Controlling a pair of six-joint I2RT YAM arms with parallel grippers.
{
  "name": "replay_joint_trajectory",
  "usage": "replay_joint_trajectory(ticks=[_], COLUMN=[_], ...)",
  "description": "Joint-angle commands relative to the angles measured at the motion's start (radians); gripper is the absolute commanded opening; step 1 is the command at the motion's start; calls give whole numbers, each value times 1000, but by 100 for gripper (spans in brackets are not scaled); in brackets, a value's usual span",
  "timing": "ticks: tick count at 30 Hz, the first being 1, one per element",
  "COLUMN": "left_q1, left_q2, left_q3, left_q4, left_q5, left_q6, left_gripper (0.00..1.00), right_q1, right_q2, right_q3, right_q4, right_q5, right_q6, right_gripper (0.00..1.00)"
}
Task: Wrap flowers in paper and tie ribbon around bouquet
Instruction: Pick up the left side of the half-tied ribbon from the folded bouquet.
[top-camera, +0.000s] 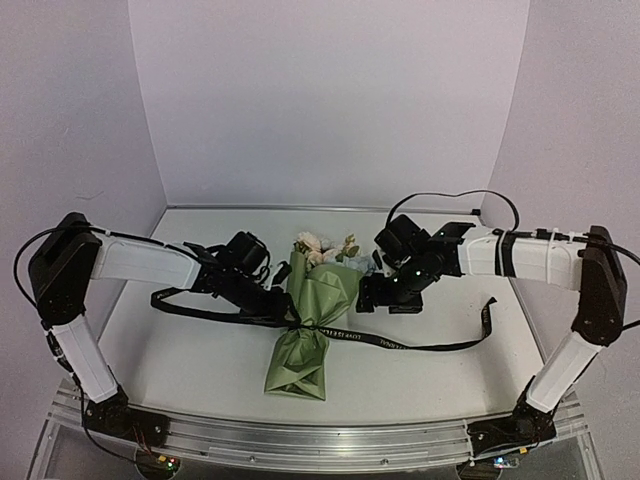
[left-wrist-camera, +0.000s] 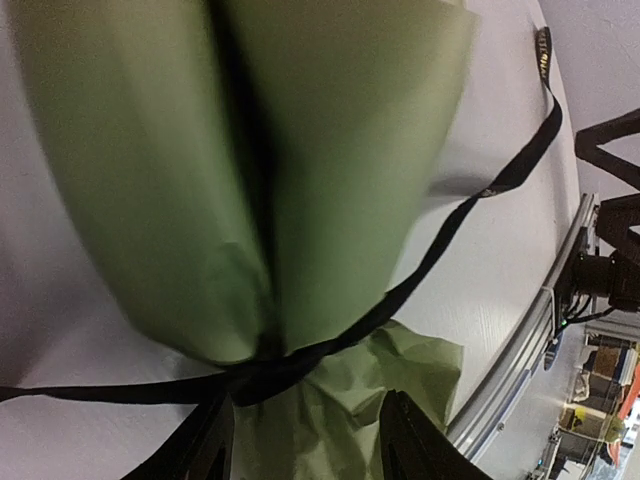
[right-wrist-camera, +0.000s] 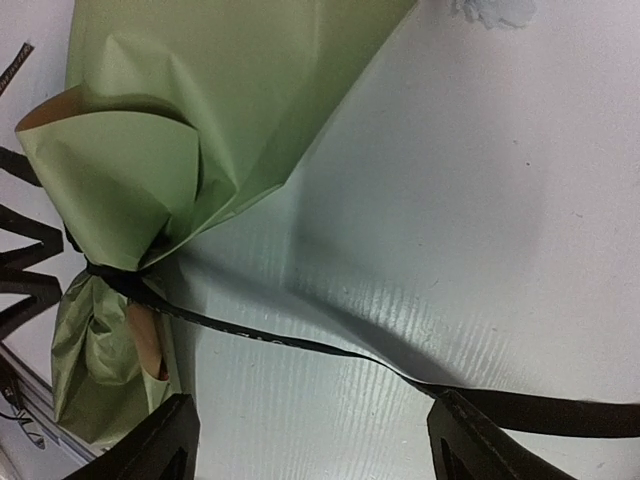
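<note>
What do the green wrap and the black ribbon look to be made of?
The paper: thin matte sheet, olive outside, tan inside, holding sharp creases and crumples; likely wrapping paper. The ribbon: flat narrow black band with pale printed lettering, lying limp; probably fabric, weave too blurred to tell.

We find the bouquet (top-camera: 312, 305) on the table (top-camera: 180, 360), flowers (top-camera: 322, 247) at its far end; the ribbon (top-camera: 360, 337) crosses its waist, trailing left and right; left gripper (top-camera: 280, 303) and right gripper (top-camera: 386, 300) flank it
</note>
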Motion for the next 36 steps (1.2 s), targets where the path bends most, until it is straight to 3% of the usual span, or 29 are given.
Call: replay_joint_trajectory(ticks=[1,11,14,17,20,25,36], left_q1=[-43,-138,-138,-129,-71,122,264], left_q2=[54,196,165,68,-33,-105,30], left_q3=[96,287,306,284,180,32,91], left_q4=[3,81,47,-60,-155,-198,-277], left_q5=[62,149,66,-124,-226,-244,-255], left_q6=[35,2,5,23,68,164,255], left_gripper=[52,52,54,58,59,63,64], right_q1=[29,36,35,35,39,43,43], right_q2=[23,-26,-33,-39,-50,-62,-66], right_q3=[38,-36,-40,-40,-42,-40,-43], right_q4=[-5,-21,-27,-34,-37,-42,-38], right_q5=[1,88,97,84,78,79,67], right_q6=[0,4,1,-4,-20,-58,-91], right_gripper=[79,76,77,77,77,78,78])
